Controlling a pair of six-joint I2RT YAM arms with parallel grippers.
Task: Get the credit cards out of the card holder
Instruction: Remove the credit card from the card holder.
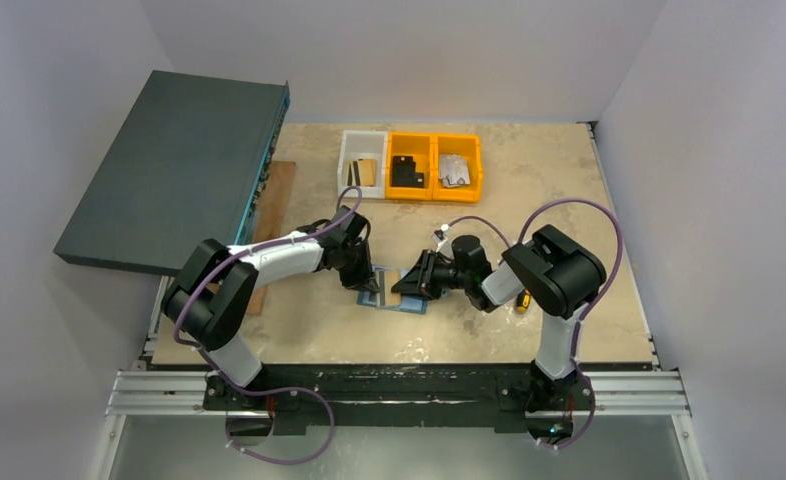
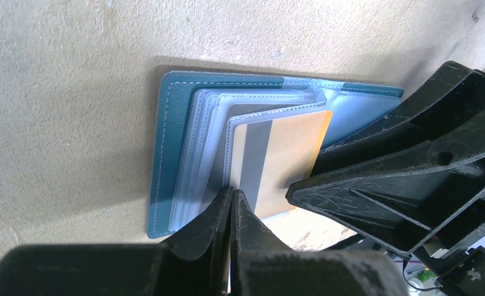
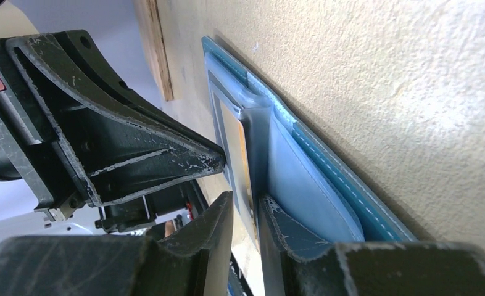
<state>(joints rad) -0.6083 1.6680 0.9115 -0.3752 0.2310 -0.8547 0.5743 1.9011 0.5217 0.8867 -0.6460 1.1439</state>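
Found the holder (image 2: 166,154) spread open and flat on the worktop (image 1: 529,200), in the middle, between the two arms and within reach of both. Saw a gold card (image 2: 289,154) with a grey stripe lodged in one of the clear sleeves and sticking out past the sleeve's edge on the side of the right gripper (image 3: 245,198). Noted the left gripper (image 2: 232,196) fully closed on nothing, with its tips down on the sleeves at the card's other side, apparently to pin the holder in place. Met the right gripper low and nearly level with the worktop, with its jaws only a narrow slit apart and the card's exposed edge running straight into that slit. Could not tell whether the pads pinched the card or merely straddled it. Judged the right arm the one placed for the pull, with the card directly ahead of its tips and, going by the stripe, the card's long axis lying across its line of approach. Reckoned a straight draw back to the right, away from the pinning tips, the likeliest way to slide the card free.
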